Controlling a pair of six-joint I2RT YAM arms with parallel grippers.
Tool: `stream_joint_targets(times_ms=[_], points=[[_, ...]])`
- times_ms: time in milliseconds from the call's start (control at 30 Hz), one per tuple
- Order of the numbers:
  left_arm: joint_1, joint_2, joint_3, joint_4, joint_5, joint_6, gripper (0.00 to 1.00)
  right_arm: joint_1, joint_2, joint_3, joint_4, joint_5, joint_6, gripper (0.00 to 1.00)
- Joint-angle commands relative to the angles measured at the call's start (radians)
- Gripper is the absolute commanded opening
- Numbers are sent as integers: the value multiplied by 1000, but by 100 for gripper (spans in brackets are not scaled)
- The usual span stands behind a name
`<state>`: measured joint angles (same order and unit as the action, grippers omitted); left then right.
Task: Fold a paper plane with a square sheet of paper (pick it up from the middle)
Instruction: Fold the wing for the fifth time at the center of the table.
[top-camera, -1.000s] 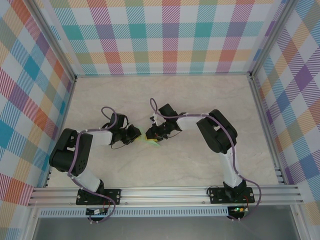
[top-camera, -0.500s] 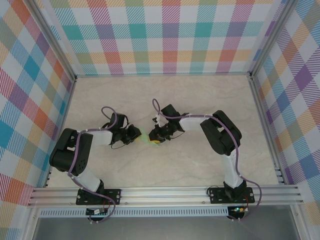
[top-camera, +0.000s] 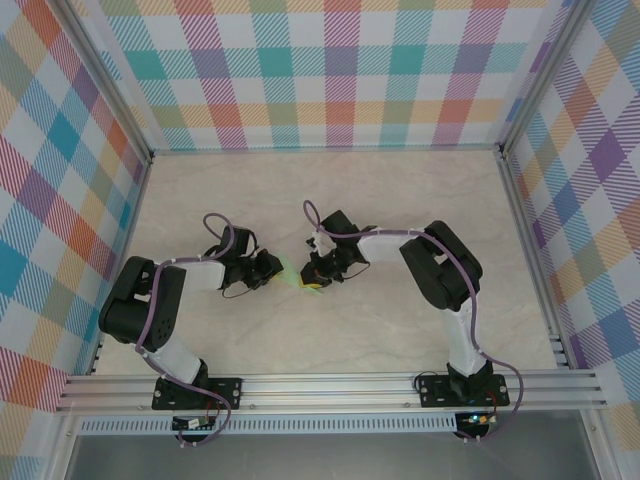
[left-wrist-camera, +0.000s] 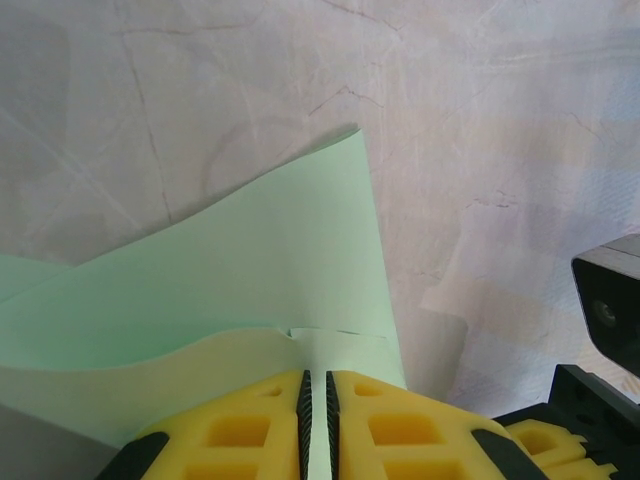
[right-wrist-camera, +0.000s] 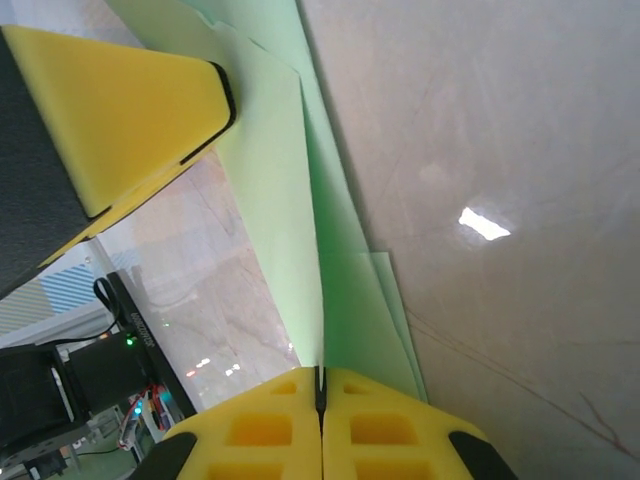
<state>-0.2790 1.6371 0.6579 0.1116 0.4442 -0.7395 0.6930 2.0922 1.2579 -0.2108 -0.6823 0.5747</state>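
tabletop: pale marble | walls: pastel plaid | paper: mid-table

left pincer slightly open | right pincer pressed shut | tips facing, close together

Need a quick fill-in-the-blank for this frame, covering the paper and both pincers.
1. The sheet of paper is pale ____.
2. The left pincer is ____ on the sheet of paper.
3. The right pincer grips the same sheet between ____ foam pads.
Missing words: green; slightly open; black.
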Motion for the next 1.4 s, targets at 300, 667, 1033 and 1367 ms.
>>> stream_joint_targets(times_ms=[300, 667, 1033, 1367], points=[[-7, -76, 39, 42, 114, 9, 21, -1, 40, 18, -119, 72, -46, 6], [-66, -122, -41, 80, 113, 2, 23, -1, 49, 12, -109, 82, -27, 5], [-100, -82, -66, 100, 87, -7, 19, -1, 48, -2, -97, 90, -6, 4], [-106, -65, -95, 112, 72, -11, 18, -9, 58, -26, -53, 60, 28, 3]])
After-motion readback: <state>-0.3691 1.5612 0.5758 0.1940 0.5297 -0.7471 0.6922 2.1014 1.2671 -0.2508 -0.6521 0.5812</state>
